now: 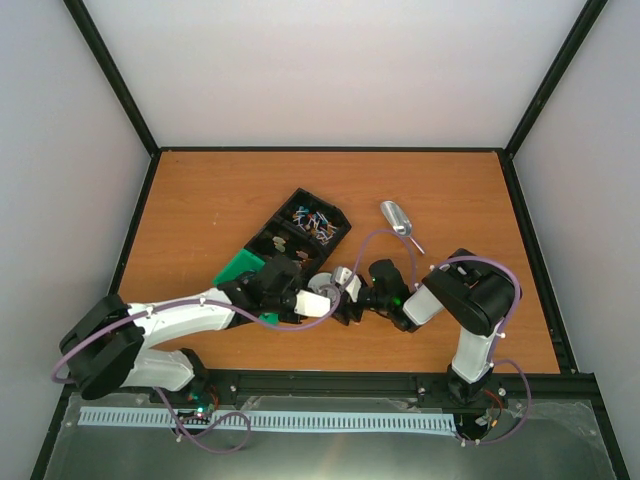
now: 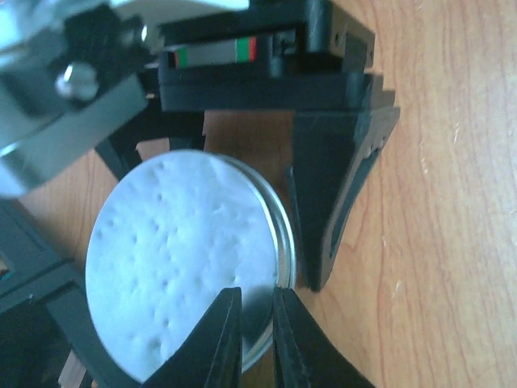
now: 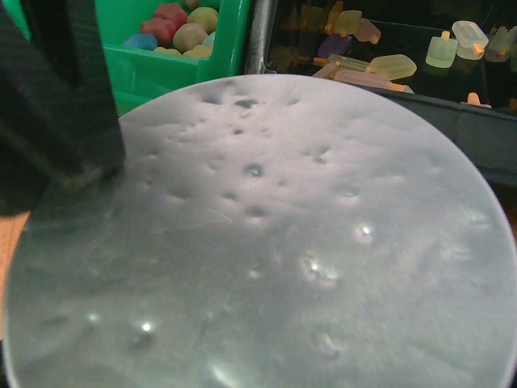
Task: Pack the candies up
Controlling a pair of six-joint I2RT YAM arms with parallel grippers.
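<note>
The candies point(image 1: 312, 218) lie in a black tray point(image 1: 290, 204) at mid-table; the right wrist view shows them point(image 3: 380, 66) behind a round metal tin point(image 3: 266, 242) that fills the frame. In the left wrist view the tin point(image 2: 182, 259) has a dimpled pale lid. My left gripper point(image 2: 257, 293) is shut on the tin's near rim. A black finger point(image 2: 335, 194) of my right gripper presses the tin's side, with the other finger on the far side. From above, both grippers meet at the tin point(image 1: 343, 279). A metal scoop point(image 1: 396, 219) lies right of the tray.
A green bin point(image 1: 238, 266) beside the black tray holds rounded coloured sweets point(image 3: 182, 28). Black frame rails run along the table's edges. Purple cables loop off both arms.
</note>
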